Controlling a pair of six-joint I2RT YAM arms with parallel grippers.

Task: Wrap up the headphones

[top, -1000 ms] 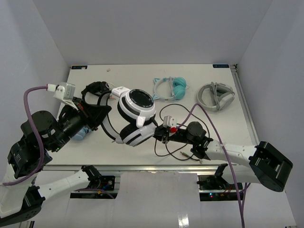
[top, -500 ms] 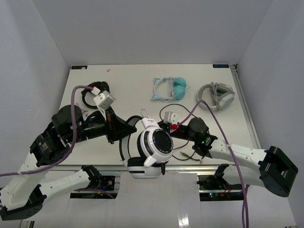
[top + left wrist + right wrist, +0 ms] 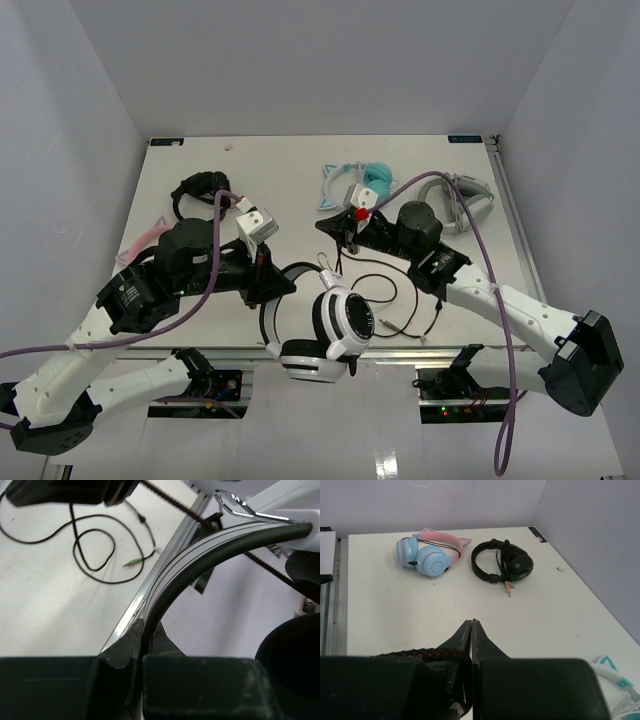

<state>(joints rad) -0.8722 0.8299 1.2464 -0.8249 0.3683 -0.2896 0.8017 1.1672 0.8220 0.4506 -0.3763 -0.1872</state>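
The white headphones (image 3: 338, 325) with black-and-white ringed cups hang over the table's near edge. My left gripper (image 3: 283, 285) is shut on their headband, which arcs up out of the jaws in the left wrist view (image 3: 210, 550). My right gripper (image 3: 327, 226) is shut above the table's middle, with the thin dark braided cable (image 3: 420, 654) coming out at the left of its jaws. The cable (image 3: 340, 262) runs taut down to the headphones. Its slack lies in loops (image 3: 392, 298) on the table, with the plug (image 3: 132, 562) at the end.
Small black headphones (image 3: 200, 187) lie at the far left, teal cat-ear headphones (image 3: 365, 185) at the far middle, and grey-and-white headphones (image 3: 465, 200) at the far right. Blue-and-pink cat-ear headphones (image 3: 432, 555) lie left, partly hidden under my left arm in the top view.
My right gripper has risen and moved toward the far side with the cable. My left gripper has lowered the headphones toward the near edge.
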